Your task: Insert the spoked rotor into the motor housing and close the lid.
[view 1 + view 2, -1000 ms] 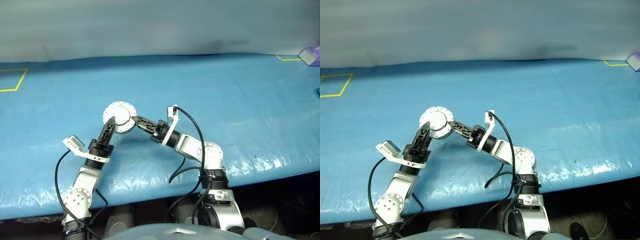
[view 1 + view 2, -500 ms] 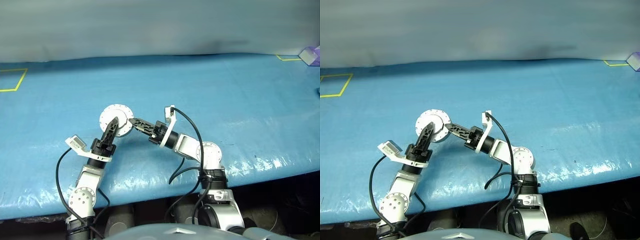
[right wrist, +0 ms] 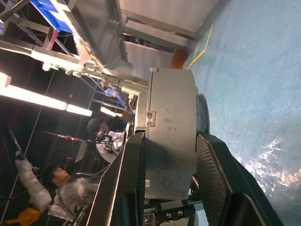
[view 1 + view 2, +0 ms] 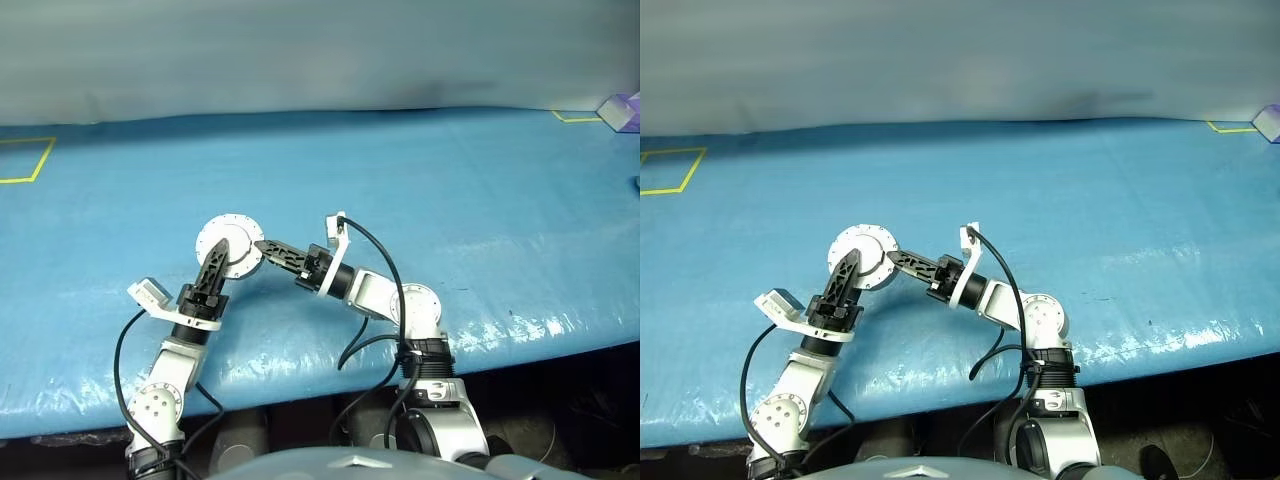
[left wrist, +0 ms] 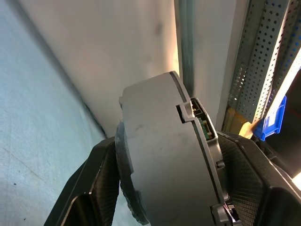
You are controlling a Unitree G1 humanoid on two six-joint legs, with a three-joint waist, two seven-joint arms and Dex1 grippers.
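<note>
The motor housing [image 4: 232,245], a short round silver cylinder, is held in the air above the blue table between both hands. My left gripper [image 4: 217,258] comes up from below and is shut on it, one finger [image 5: 96,181] on each flat face. My right gripper [image 4: 264,246] reaches in from the right and is also shut on the motor housing [image 3: 170,141], clamping it across its width. A thin notched disc, which looks like the lid [image 3: 202,115], lies flat against one face. The spoked rotor is hidden.
The blue sheet-covered table [image 4: 450,200] stretches wide beyond the hands, its front edge just below the arms. Yellow tape marks lie at the far left [image 4: 28,160] and far right [image 4: 575,117]. A small purple-and-white object [image 4: 622,110] sits at the far right corner.
My left gripper's fingers have closed in onto the housing. The housing and both hands have drifted slightly left and down in the head views. The right grip is unchanged.
</note>
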